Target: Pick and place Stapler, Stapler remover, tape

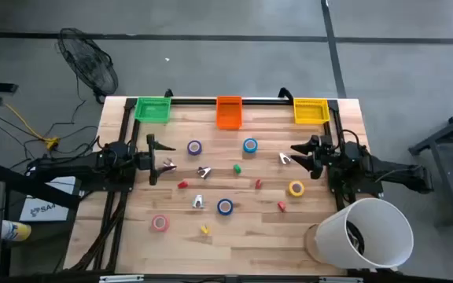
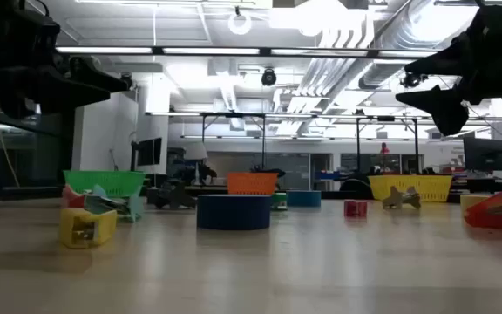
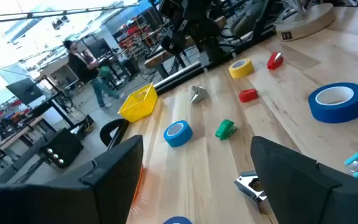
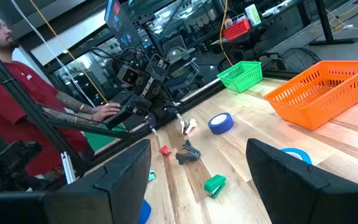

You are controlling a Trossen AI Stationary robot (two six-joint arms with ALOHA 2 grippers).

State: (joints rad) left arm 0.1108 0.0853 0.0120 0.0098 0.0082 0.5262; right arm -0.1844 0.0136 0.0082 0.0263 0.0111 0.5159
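Both grippers hover open above the table and touch nothing. My left gripper (image 1: 155,159) is at the table's left, and a silver staple remover (image 1: 169,166) lies just in front of its fingers. My right gripper (image 1: 300,157) is at the right, near another staple remover (image 1: 285,159). Tape rolls lie flat on the wood: purple (image 1: 194,147), blue (image 1: 249,145), yellow (image 1: 296,188), a second blue (image 1: 224,207) and pink (image 1: 160,223). Small staplers lie between them, among them a green one (image 1: 237,168), a red one (image 1: 182,184) and a yellow one (image 1: 204,229).
Green (image 1: 152,108), orange (image 1: 229,112) and yellow (image 1: 311,111) bins stand along the far edge. A white bucket (image 1: 366,233) stands upright at the near right corner. A person in a red shirt (image 4: 17,106) sits beyond the table's left side. A fan (image 1: 90,60) stands on the floor.
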